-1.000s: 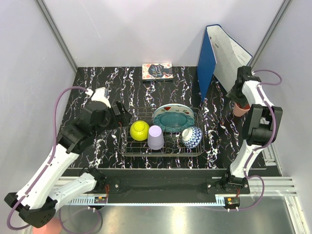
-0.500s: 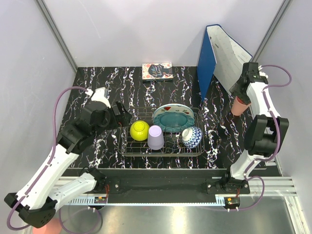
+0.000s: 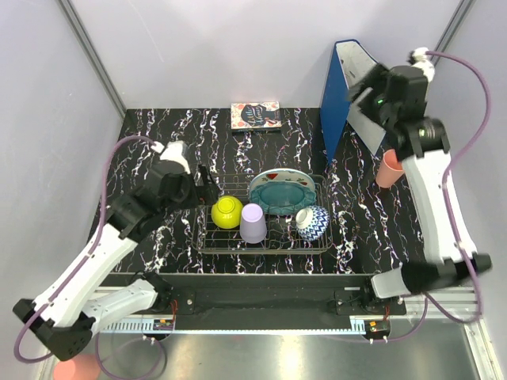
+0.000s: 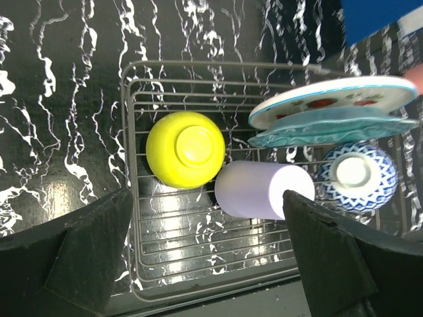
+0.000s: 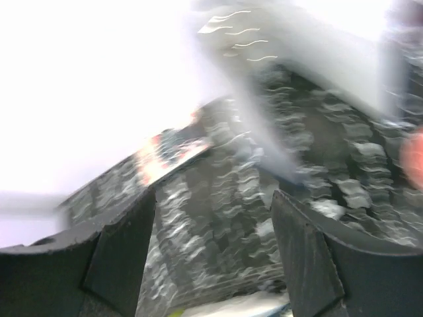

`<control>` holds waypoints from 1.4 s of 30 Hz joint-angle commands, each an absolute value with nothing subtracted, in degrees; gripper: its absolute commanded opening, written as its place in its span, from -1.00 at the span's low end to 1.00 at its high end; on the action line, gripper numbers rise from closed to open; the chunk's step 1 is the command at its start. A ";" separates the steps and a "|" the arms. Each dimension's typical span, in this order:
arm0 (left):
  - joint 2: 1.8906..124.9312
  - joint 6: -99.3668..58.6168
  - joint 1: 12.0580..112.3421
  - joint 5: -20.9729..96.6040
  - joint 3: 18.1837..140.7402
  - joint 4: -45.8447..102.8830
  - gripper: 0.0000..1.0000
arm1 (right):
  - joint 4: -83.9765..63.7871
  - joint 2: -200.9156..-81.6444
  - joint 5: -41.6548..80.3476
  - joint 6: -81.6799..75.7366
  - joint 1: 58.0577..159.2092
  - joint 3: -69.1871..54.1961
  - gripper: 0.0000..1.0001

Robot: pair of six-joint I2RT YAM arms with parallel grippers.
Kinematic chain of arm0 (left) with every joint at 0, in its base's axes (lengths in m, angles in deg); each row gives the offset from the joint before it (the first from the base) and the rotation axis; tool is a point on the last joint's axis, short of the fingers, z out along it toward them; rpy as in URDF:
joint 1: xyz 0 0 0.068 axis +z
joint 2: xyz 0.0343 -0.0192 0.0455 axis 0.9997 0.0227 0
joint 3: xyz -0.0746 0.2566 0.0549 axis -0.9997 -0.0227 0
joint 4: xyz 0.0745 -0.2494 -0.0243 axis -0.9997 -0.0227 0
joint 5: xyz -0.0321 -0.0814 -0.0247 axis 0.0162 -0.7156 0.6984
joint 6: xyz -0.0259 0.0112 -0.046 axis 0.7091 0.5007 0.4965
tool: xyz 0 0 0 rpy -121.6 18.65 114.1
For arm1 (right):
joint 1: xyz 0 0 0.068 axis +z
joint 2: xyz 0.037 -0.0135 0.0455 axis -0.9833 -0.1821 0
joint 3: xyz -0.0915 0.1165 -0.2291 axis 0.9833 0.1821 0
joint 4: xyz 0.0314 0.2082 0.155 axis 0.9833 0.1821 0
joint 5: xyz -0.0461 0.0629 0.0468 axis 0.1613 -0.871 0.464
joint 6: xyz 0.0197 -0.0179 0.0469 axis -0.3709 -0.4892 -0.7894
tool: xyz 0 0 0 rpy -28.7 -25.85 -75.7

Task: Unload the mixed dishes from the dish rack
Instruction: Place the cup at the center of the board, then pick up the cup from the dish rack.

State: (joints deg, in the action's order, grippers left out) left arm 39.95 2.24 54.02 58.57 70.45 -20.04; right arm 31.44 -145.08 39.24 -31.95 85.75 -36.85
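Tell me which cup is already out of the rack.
The pink cup, on the table at far right; the lilac cup sits inside the dish rack.

Bright, even light; two views are showing sharp and one is smearing.
Overhead light is washing the white walls (image 3: 238, 47) evenly, throwing only soft shadows in the crisp top view. In the left wrist view, pale glare is pooling on the glossy black table (image 4: 59, 191) and under the dish rack (image 4: 198, 64), and the yellow-green bowl (image 4: 185, 148) is glowing saturated. The right wrist view is streaking with heavy motion blur, its upper left blowing out to white.
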 commanded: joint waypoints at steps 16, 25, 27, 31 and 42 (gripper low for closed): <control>60.94 1.18 38.87 63.48 72.07 -9.10 0.98 | 33.61 -117.77 40.53 -27.62 111.32 -13.61 0.66; 66.05 1.62 37.46 62.69 74.61 -5.58 0.98 | 34.22 -116.01 38.41 -28.15 111.24 -10.00 0.66; 66.58 1.71 36.94 62.51 74.88 -4.96 0.98 | 34.22 -116.01 38.15 -28.06 111.32 -9.73 0.67; 67.46 1.53 35.79 62.60 76.11 -4.26 0.98 | 34.31 -115.66 37.53 -28.06 111.32 -8.86 0.68; 70.45 3.64 34.82 61.81 73.48 -4.52 0.98 | 34.57 -114.69 38.24 -27.36 111.32 -7.01 0.69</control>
State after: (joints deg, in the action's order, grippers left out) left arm 70.90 2.42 35.07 61.89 73.92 -6.60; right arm 34.70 -115.77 38.23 -28.78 110.77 -7.61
